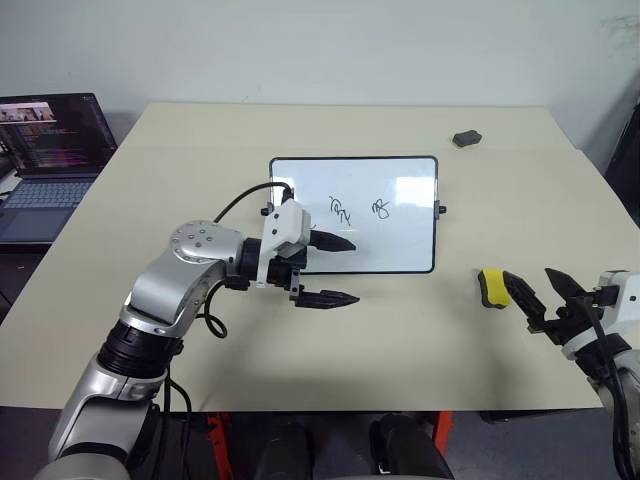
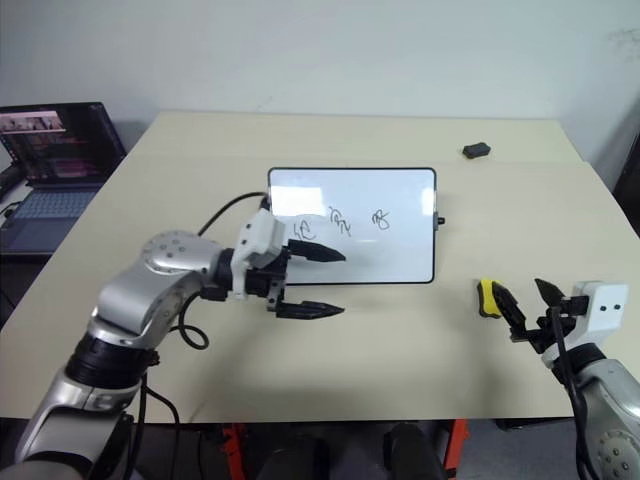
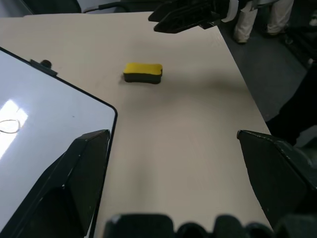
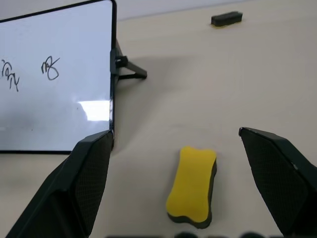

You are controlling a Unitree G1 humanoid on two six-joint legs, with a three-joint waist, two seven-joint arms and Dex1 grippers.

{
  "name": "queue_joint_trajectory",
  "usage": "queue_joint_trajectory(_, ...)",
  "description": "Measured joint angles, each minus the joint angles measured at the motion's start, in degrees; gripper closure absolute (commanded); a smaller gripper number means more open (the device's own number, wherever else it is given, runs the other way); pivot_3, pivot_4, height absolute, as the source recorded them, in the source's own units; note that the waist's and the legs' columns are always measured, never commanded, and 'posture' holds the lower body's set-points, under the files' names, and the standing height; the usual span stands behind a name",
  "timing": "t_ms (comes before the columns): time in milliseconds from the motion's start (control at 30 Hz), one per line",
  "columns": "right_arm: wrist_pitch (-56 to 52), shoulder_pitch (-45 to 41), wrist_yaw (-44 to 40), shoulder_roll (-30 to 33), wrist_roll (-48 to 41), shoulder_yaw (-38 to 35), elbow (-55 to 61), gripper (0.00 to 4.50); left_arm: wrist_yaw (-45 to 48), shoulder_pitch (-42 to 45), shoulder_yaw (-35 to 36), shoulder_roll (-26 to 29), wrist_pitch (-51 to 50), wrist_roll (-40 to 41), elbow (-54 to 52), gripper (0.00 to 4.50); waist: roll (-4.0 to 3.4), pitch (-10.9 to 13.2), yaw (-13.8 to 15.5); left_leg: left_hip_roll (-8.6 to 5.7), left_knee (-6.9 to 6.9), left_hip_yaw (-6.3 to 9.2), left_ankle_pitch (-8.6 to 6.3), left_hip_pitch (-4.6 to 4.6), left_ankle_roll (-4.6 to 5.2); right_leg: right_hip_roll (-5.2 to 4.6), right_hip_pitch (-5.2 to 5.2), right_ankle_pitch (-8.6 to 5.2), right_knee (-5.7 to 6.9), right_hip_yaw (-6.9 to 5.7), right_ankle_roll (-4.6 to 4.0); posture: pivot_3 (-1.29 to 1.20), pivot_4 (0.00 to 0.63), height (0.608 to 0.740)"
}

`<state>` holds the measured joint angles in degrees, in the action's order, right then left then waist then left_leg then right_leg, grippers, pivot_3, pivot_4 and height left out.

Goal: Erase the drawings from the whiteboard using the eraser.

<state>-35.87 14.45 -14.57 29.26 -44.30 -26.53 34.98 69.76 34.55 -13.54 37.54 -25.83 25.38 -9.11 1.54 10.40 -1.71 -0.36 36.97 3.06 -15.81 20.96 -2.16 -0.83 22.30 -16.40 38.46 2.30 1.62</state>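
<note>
Eraser: the yellow eraser (image 4: 192, 185) lies flat on the table (image 1: 400, 370), black underside down, untouched. It sits just ahead of the right gripper (image 1: 535, 295), in line with the gap between its two fingers, and well apart from the left gripper (image 1: 330, 270).
Right gripper: its fingers stand wide apart and hold nothing; the eraser is near the tips but not between them yet.
Left gripper: spread wide and empty, it hovers at the near left part of the whiteboard (image 1: 400, 170), pointing across toward the eraser.
Whiteboard: it stands propped on the table, beyond and to the left of the eraser.
Drawings: the scribbles (image 2: 343, 222) are all intact; nothing looks wiped.
Progress: judged from this, no erasing has begun. Picking up the eraser and wiping each mark are all still to do.
Right eye view: shows three scribbles in a row; in the left eye view the left gripper covers the leftmost.
Right wrist view: shows the board's folding stand behind its edge and a small dark lump (image 4: 227, 19) far beyond the eraser.
Left wrist view: shows the eraser side-on, with the right gripper's dark fingers just past it.
</note>
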Motion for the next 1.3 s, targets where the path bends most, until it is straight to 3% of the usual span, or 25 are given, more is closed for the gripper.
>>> queue_joint_trajectory(433,-13.9,-4.3,10.9,0.3,-0.1,4.3,2.9,0.09,2.5,3.7,-2.8,-4.2,-0.1,-1.1,0.9,0.0,0.01,0.0,-0.1,0.0,0.0,0.0,0.0,0.01,0.0,0.02,0.01,-0.01,-0.01,0.0,0.01,0.0,0.15,0.74)
queue_joint_trajectory(833,-21.0,-20.7,22.3,-4.5,7.3,8.4,-6.3,0.09,3.5,3.7,-6.0,-6.0,1.5,-4.1,1.7,0.0,0.01,0.0,0.0,-0.03,0.01,0.0,0.0,0.09,0.01,0.03,0.08,0.03,0.02,0.02,-0.03,0.0,0.15,0.74)
queue_joint_trajectory(1300,-20.9,-22.3,19.2,-5.5,15.0,10.0,-10.6,0.09,2.8,2.2,-6.0,-5.8,1.3,-4.2,1.4,0.0,0.01,0.0,-0.1,-0.06,0.03,0.0,-0.01,0.12,0.04,0.03,0.11,0.07,0.06,0.01,-0.1,0.0,0.15,0.74)
